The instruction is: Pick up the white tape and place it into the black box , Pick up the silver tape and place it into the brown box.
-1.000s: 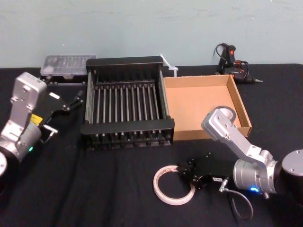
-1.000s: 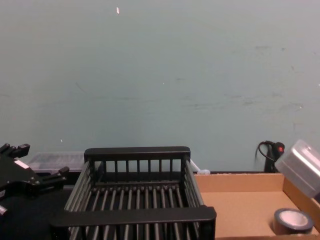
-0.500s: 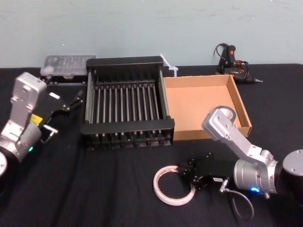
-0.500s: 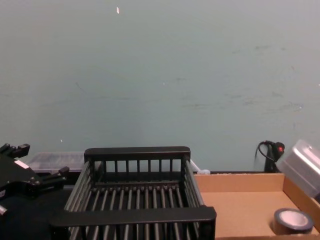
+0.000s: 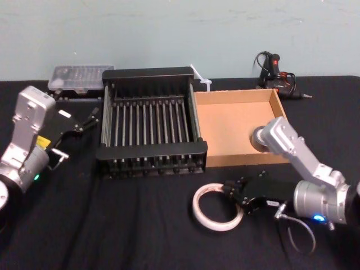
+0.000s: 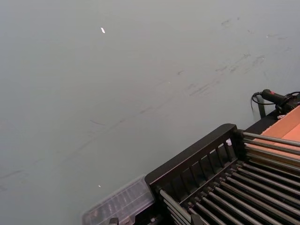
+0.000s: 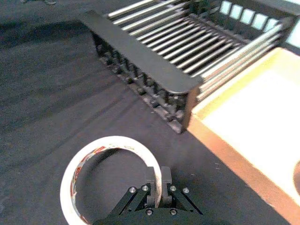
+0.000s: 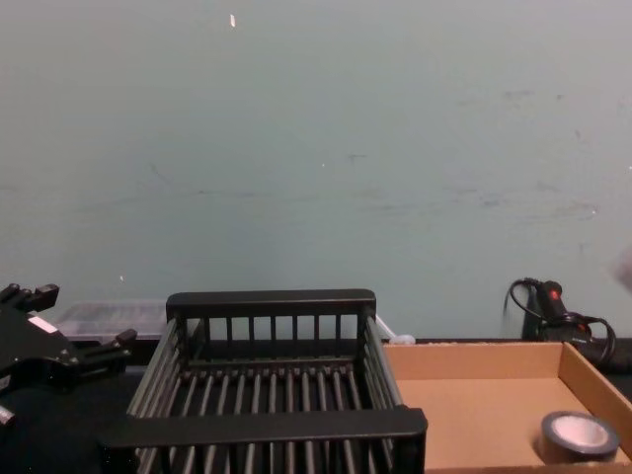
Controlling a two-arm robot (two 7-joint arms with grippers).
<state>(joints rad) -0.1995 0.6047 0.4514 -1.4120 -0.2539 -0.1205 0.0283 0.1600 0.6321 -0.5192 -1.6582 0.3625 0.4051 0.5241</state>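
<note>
A: Grip state, right gripper (image 5: 239, 195)?
B: Clamped on one side of the large thin white tape ring (image 5: 198, 203), just before the black slatted crate's (image 5: 151, 151) right front corner.
A: Small silver-grey duct tape roll (image 8: 578, 436)?
B: Right of the crate, inside the shallow tan cardboard tray (image 5: 225, 126). Parked left of the crate: left gripper (image 5: 84, 120), fingers spread.

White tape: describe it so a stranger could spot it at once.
Above the black table, look just in front of the black box and brown box. The white tape is there, pinched by the right pincer: a wide, thin ring with red print inside, unlike the small thick silver tape in the brown box.
</note>
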